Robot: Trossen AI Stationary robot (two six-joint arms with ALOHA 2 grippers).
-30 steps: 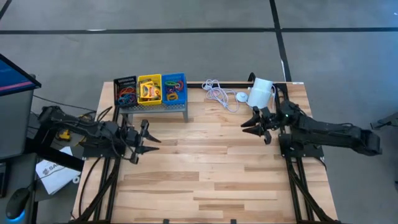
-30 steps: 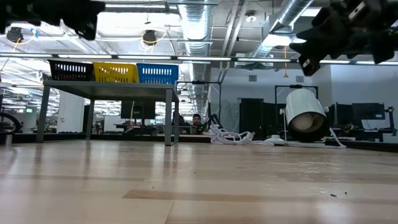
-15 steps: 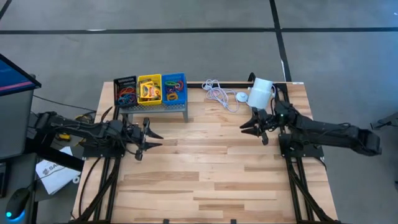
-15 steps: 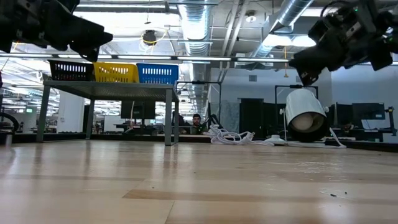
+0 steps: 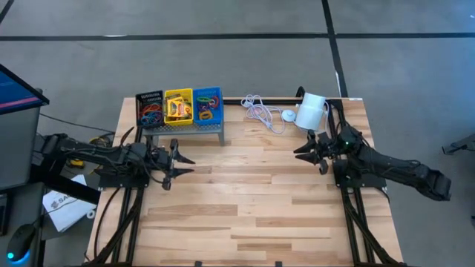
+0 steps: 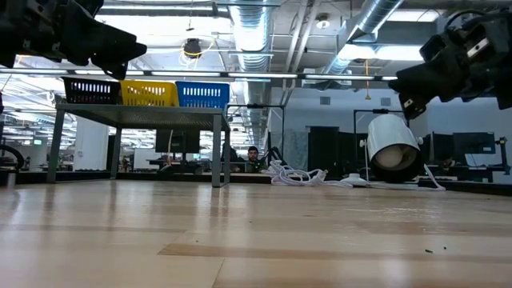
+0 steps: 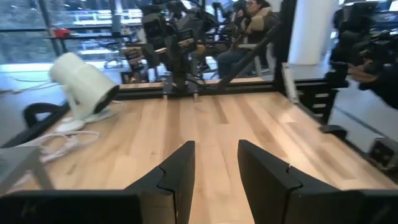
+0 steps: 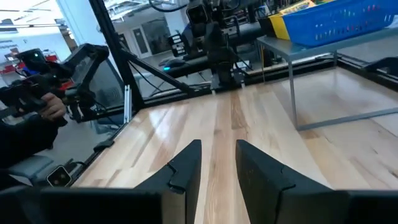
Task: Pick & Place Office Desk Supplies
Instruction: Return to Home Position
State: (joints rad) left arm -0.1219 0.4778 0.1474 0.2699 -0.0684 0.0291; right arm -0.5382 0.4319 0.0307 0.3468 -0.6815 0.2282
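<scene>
The near half of the worktop (image 5: 245, 215) is bare. Above its middle band the two arms face each other, well apart. The left end effector (image 5: 185, 165) points toward 3 o'clock and the right end effector (image 5: 300, 154) toward 9 o'clock. In each wrist view the two dark fingers (image 7: 177, 180) (image 8: 186, 171) stand parted by a modest gap with only bare wood between them, so both are partly open and hold nothing. Farther back, the grey stand (image 5: 185, 130) lies at about 12 o'clock from the left end effector and just beyond it. From the right end effector it lies between 9 and 10 o'clock, well apart, so the left arm is plainly the nearer. On the stand the black bin (image 5: 141, 100), yellow bin (image 5: 179, 94) and blue bin (image 5: 207, 93) sit side by side in a row running 9 to 3 o'clock, each bin's long axis running 12 to 6. Rubber-band loops (image 5: 151, 115) show in the black and blue bins and crayon boxes (image 5: 177, 111) in the yellow one. The sorting looks finished, so the left arm's retreat should probably go toward 9 o'clock, keeping clear of the stand at 12. At the far edge lie the white cable (image 5: 260, 113) and the white cylinder (image 5: 312, 110), the cylinder at about 12 o'clock from the right end effector.
</scene>
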